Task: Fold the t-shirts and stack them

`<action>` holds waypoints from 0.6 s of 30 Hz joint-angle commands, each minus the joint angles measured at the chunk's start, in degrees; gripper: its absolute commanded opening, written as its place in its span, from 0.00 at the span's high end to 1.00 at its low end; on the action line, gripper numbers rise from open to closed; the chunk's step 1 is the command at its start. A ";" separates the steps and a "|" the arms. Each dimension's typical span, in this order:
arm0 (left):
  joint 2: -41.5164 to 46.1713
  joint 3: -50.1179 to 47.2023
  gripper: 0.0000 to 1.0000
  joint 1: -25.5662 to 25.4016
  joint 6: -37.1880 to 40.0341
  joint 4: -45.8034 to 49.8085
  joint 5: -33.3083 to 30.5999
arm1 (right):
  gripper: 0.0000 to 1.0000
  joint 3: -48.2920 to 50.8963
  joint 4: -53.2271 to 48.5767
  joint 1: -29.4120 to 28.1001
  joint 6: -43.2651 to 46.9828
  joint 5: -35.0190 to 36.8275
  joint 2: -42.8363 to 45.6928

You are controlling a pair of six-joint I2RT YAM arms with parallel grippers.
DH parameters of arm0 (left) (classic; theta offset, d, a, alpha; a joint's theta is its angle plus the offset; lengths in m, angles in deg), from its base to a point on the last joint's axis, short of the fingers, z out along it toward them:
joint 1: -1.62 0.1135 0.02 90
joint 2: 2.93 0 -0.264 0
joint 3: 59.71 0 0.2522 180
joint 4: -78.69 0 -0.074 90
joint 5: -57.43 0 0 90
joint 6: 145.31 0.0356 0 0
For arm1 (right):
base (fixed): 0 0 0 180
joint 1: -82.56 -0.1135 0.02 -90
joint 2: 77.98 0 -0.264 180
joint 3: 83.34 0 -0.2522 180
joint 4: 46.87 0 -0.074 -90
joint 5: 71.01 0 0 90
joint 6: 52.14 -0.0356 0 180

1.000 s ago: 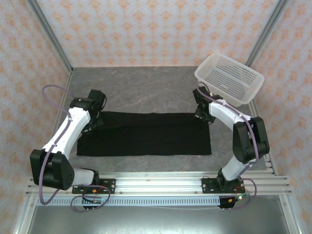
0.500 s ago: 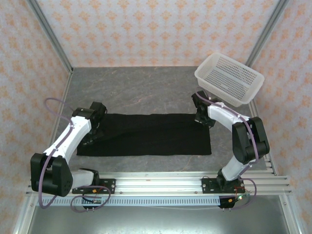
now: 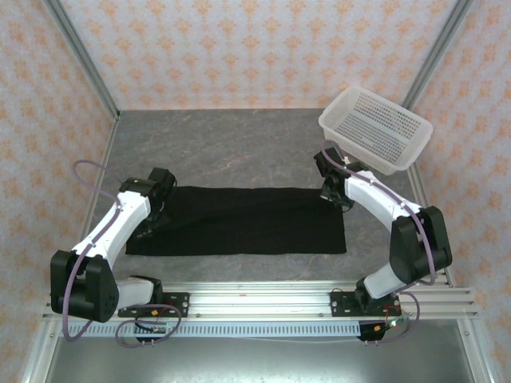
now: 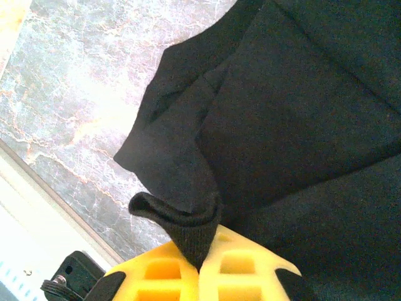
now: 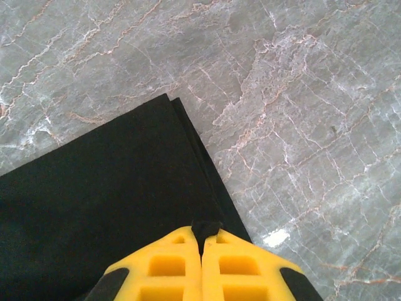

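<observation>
On the counter (image 3: 223, 152), near half, I see the black t-shirt (image 3: 239, 222) folded flat. My left end effector (image 4: 202, 252) is clenched on its left edge, and my right end effector (image 5: 202, 240) pinches its right edge.

The grey marbled stone-look table (image 3: 231, 144) runs from a silver ribbed metal rail (image 3: 255, 302) at its near edge to the patterned walls on the far side. A black cotton t-shirt (image 3: 247, 223) lies on it as a long flat band, stretched left to right across the near half. It shows plain black and lies in two layers at its far right corner. Its left end is bunched and raised a little off the surface. A white perforated plastic basket (image 3: 377, 128) sits tilted at the far right corner, with bare marbled surface between it and the shirt.
</observation>
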 commanded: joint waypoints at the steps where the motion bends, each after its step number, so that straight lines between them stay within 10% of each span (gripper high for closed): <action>1: 0.42 1.51 1.00 -0.21 0.33 0.91 -3.71 | 1.00 2.54 -3.37 -0.47 -2.21 3.43 1.91; 18: 2.04 -1.73 1.00 -3.29 -4.53 2.05 -1.70 | 1.00 6.12 -1.50 -0.66 -3.17 4.13 0.41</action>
